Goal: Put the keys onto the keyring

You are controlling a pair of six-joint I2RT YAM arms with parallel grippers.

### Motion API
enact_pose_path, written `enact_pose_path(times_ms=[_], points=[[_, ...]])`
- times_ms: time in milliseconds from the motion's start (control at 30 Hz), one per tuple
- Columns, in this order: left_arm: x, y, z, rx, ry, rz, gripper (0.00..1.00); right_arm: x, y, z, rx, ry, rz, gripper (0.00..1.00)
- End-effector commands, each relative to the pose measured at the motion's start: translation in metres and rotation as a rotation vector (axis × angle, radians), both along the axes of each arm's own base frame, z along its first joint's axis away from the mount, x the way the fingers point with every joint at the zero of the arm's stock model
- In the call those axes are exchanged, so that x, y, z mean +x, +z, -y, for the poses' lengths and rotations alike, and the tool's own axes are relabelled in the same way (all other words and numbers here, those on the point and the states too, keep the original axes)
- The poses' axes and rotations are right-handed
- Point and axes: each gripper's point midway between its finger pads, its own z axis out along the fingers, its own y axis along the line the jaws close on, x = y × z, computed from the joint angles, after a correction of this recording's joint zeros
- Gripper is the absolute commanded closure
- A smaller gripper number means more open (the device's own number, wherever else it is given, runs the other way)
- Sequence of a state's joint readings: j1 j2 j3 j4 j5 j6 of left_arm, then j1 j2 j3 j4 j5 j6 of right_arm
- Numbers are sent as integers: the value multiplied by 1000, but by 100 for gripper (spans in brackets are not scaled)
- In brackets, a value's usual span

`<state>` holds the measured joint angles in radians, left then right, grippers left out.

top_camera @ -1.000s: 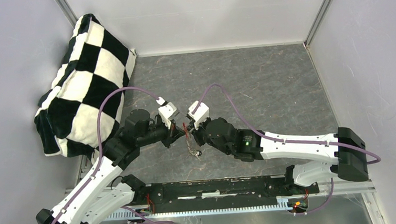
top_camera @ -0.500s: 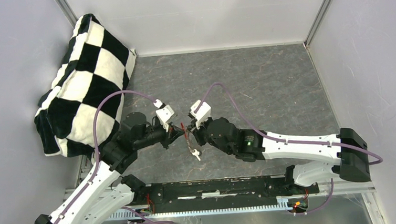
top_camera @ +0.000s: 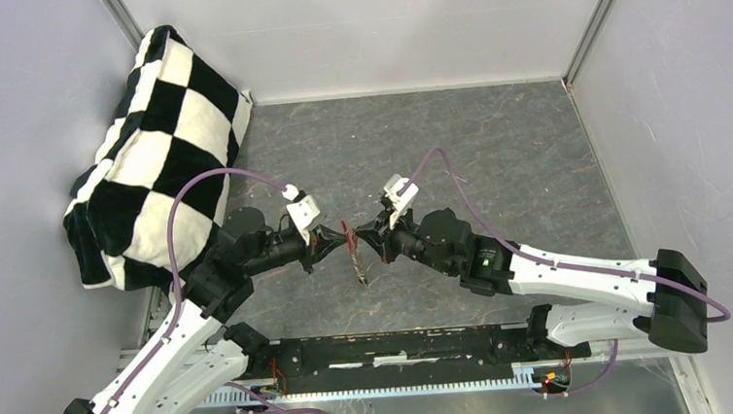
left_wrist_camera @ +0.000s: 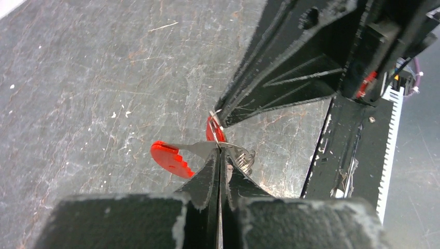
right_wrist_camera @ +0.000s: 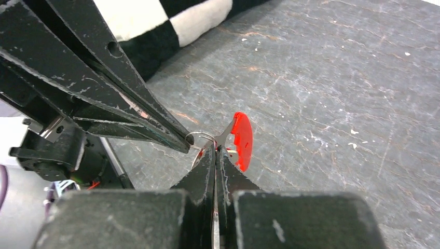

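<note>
My left gripper (top_camera: 331, 244) and right gripper (top_camera: 372, 236) meet tip to tip above the grey floor, both shut. In the left wrist view my left gripper (left_wrist_camera: 220, 151) pinches the thin metal blade of the red-headed key (left_wrist_camera: 168, 158), whose head sticks out to the left. My right gripper (right_wrist_camera: 215, 149) is shut on the keyring's thin wire, next to a small wire loop (right_wrist_camera: 200, 137) and the red head (right_wrist_camera: 242, 139). The keyring's grey chain (top_camera: 356, 261) hangs down between the tips, and its coil shows in the left wrist view (left_wrist_camera: 246, 158). I cannot make out the black-headed key.
A black-and-white checkered cushion (top_camera: 154, 154) leans in the far left corner. The black mounting rail (top_camera: 402, 346) runs along the near edge below the grippers. Grey walls enclose the floor on three sides.
My right arm has swung to the right and turned its wrist while staying shut. The left gripper shifted slightly left. The chain now hangs straighter between the tips.
</note>
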<state>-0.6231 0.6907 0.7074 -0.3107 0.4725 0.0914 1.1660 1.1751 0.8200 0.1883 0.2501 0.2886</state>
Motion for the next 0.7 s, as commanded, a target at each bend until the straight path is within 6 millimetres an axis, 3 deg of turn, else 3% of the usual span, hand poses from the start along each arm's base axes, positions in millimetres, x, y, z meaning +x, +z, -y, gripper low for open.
enact_pose_path(times_ms=[0,200,667], points=[[-10,47,13,-86,-134,184,98,-1,25,4,144,46,12,100],[-13,56,19,-96,-191,214,98,-6,39,14,266,104,28,100],[-5,32,16,-49,-133,123,98,-9,45,25,307,110,47,100]])
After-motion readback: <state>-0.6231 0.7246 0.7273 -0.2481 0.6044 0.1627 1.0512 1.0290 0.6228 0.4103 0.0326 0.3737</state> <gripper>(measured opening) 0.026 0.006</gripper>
